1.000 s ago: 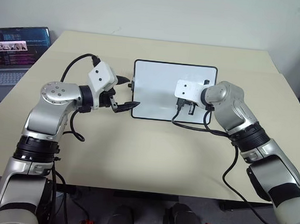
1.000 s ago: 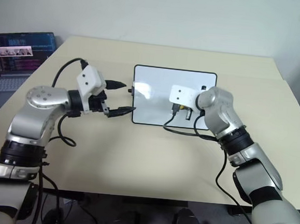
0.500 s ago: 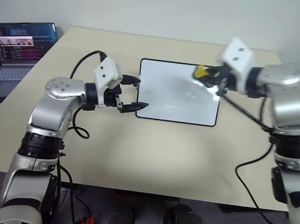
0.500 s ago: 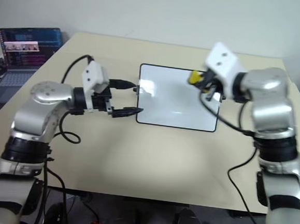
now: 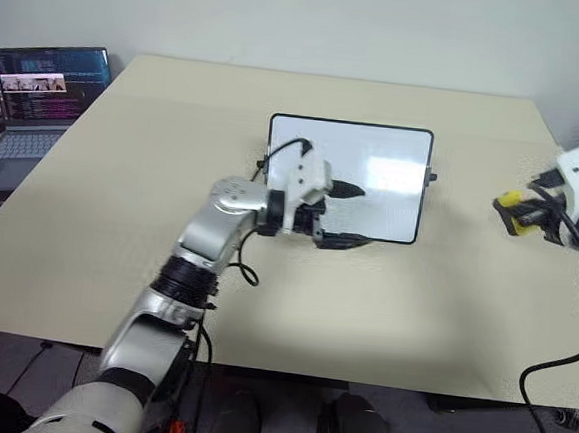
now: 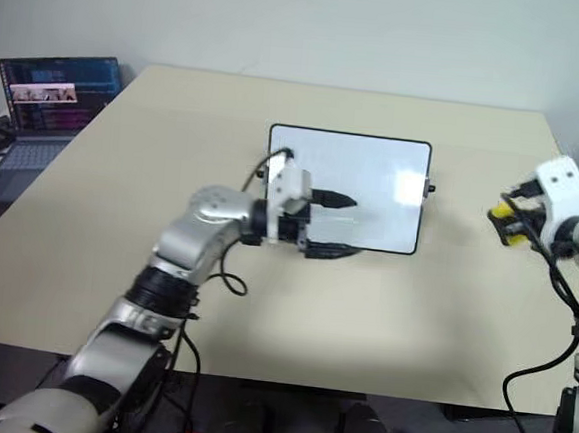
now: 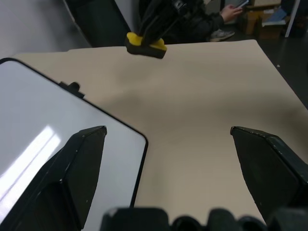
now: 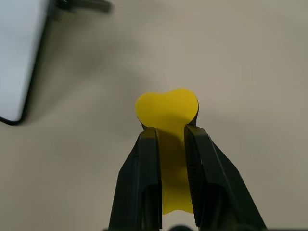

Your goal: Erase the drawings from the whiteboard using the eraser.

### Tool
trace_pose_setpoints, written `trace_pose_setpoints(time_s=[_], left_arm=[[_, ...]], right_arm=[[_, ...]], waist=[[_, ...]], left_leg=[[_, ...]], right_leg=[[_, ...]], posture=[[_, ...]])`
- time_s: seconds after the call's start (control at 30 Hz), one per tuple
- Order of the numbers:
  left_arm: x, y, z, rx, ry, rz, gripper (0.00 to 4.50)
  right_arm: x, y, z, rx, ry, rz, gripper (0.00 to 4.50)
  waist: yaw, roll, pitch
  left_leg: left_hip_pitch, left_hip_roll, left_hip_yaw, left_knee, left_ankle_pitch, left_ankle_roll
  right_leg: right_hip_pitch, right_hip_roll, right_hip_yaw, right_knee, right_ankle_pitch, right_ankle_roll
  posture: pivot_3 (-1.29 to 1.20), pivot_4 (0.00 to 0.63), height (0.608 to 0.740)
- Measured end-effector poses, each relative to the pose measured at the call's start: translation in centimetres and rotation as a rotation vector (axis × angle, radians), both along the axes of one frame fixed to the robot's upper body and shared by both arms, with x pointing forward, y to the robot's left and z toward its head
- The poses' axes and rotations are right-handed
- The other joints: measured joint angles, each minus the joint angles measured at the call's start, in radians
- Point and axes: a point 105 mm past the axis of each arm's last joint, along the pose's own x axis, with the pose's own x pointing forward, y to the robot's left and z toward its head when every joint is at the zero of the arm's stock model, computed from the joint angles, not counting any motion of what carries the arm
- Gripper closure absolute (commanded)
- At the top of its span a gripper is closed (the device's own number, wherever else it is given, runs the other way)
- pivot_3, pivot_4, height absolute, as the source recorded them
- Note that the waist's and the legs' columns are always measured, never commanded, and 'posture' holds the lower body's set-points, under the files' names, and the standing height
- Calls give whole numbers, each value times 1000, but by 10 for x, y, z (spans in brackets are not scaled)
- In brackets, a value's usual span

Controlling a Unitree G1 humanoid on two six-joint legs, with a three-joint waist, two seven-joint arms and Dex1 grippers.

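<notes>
Now the wide beige table (image 5: 119, 213) is carrying the small glossy white whiteboard (image 5: 394, 160) with its thin black frame, lying flat and showing no blue drawings. Over the board's near edge the left gripper (image 5: 345, 216) is hovering with fingers apart, while the right gripper (image 8: 167, 139) is squeezing the small yellow eraser (image 5: 509, 200) above the table, well right of the board. Judging by this, wiping looks finished, and setting the eraser down comes next.

Big beige table (image 5: 119, 213) takes up most of the scene. An open laptop (image 5: 40, 97) sits way over at about 10 o'clock, screen lit with dark windows, on a separate surface just off the table's edge. A seated person (image 7: 204, 21) shows past the table's far end.
</notes>
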Motion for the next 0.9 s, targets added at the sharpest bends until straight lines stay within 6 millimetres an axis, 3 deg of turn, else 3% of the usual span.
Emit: trace_pose_setpoints(time_s=[0.1, 0.17, 0.23, 0.47, 0.9], left_arm=[[0, -14, -9, -5, 4, -9, 0], [-2, -19, -13, 8, -2, -21, 0], [-3, -22, -15, 12, -8, -30, 0], [-5, -20, -24, 24, 9, -25, 0], [-1, -8, -20, 44, -5, 8, 0]], right_arm=[[-7, -13, -42, 67, 124, -83, 4142], [-8, -16, -51, 85, 147, -106, 4142], [-7, -18, -52, 86, 142, -115, 3424], [2, -19, -55, 55, 160, -144, 3415], [6, -20, -47, 96, 162, -141, 3415]], waist=[[-3, 1, 0], [-7, 4, 1], [-8, 3, 1], [-7, 3, 1], [-2, 3, 1]], left_leg=[[0, 0, 3, 0, 0, 0], [1, 0, 5, -1, 0, 0], [3, 0, 5, -1, 0, 0], [4, 0, 5, -1, 0, 0], [4, 0, 5, -1, 0, 0]], right_leg=[[-1, 0, 3, 0, 0, 0], [-1, 0, 5, 0, 0, 0], [1, 1, 5, 0, 0, 0], [2, 0, 6, 0, 0, 1], [1, 0, 5, 0, 0, 1]], posture=[[0, 150, 740], [0, 150, 740], [0, 150, 740], [0, 150, 740], [0, 150, 740]])
